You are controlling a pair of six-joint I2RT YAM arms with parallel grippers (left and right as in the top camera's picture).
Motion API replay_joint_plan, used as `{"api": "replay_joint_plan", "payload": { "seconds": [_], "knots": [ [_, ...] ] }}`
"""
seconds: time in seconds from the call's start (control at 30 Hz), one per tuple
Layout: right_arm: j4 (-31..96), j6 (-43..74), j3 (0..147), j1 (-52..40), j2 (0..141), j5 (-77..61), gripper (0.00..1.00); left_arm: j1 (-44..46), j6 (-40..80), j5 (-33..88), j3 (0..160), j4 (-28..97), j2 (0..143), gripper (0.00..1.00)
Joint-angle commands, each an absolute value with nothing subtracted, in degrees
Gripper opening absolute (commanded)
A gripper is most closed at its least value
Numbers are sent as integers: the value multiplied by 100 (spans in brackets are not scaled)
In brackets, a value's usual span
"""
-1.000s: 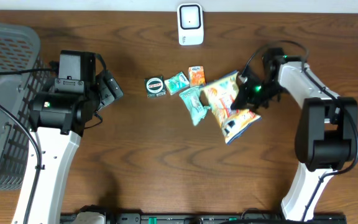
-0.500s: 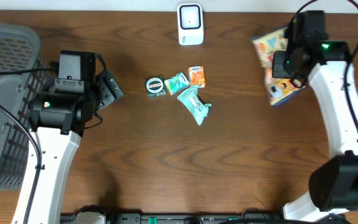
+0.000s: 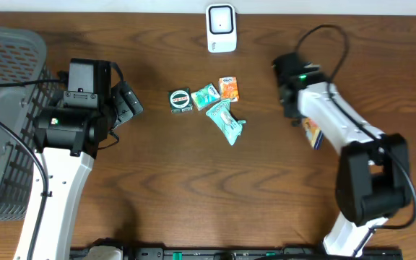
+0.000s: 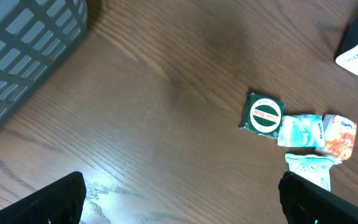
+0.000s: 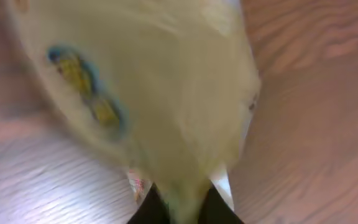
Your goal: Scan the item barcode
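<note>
1. My right gripper [image 5: 180, 208]: clenched on snack bag [image 5: 154, 93].
2. My left gripper [image 4: 185, 202]: released, empty.
Step, likely: presenting it to scanner [image 3: 221, 27]; next needs barcode facing scanner.

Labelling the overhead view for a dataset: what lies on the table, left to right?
Grey basket → green round packet → small teal packet → orange packet. Scanner and larger teal packet overlap these, so left out.

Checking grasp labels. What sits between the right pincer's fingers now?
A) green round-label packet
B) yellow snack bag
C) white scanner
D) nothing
B: the right wrist view shows the yellow snack bag narrowing down into the right pincer, pinched there above the wood.
</note>
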State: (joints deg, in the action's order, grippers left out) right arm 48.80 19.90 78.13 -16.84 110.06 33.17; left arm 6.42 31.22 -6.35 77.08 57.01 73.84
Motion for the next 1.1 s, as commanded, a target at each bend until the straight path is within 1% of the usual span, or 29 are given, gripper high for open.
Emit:
{"api": "replay_joint_plan", "payload": {
  "seconds": [0.0,0.03,0.07,0.1,0.17,0.3,0.37,0.43,0.47,0.5,0.53,0.57,0.6,0.63,0.67,0.7,0.77,0.87,1.07],
  "knots": [
    [4906,2161,7878,-2084,10890,2816,14,617,3065,-670,7787,5721,7373,98],
    [4906,2163,7902,-2167,10877,2687,19,617,3065,-670,7787,5721,7373,98],
    [4912,2161,7953,-2268,10851,2539,29,617,3065,-670,7787,5721,7373,98],
    [4932,2163,8018,-2338,10818,2447,50,617,3065,-670,7787,5721,7373,98],
    [5092,2158,8329,-2410,10707,2279,79,617,3065,-670,7787,5721,7373,98],
    [5566,2047,9052,-2329,10565,2191,91,617,3065,-670,7787,5721,7373,97],
    [5769,1927,9415,-2222,10562,2189,95,617,3065,-670,7787,5721,7373,98],
    [5835,1708,9644,-2064,10562,2189,96,617,3065,-670,7787,5721,7373,98],
    [5833,1643,9677,-1986,10562,2187,96,617,3065,-670,7787,5721,7373,98],
    [5830,1621,9686,-1898,10562,2161,93,617,3065,-670,7787,5721,7373,98],
    [5837,1616,9679,-1780,10567,1988,77,617,3065,-670,7787,5721,7373,98],
    [5833,1616,9660,-1702,10582,1754,60,617,3065,-670,7787,5721,7373,98],
    [5828,1551,9618,-1568,10608,1232,36,617,3065,-670,7787,5721,7373,98],
    [5806,1461,9574,-1496,10610,864,26,617,3065,-670,7787,5721,7373,98],
    [5747,1350,9480,-1413,10637,454,11,617,3065,-670,7787,5721,7373,98],
    [5669,1240,9369,-1345,10641,62,1,617,3065,-670,7784,5721,7373,98],
    [5448,1146,9072,-1275,10674,-443,1,617,3065,-670,7787,5721,7373,98],
    [4987,1105,8420,-1295,10700,-808,1,617,3065,-670,7787,5721,7373,98],
    [4036,1243,6991,-1356,10707,-792,1,617,3065,-670,7787,5721,7373,98]
  ]
}}
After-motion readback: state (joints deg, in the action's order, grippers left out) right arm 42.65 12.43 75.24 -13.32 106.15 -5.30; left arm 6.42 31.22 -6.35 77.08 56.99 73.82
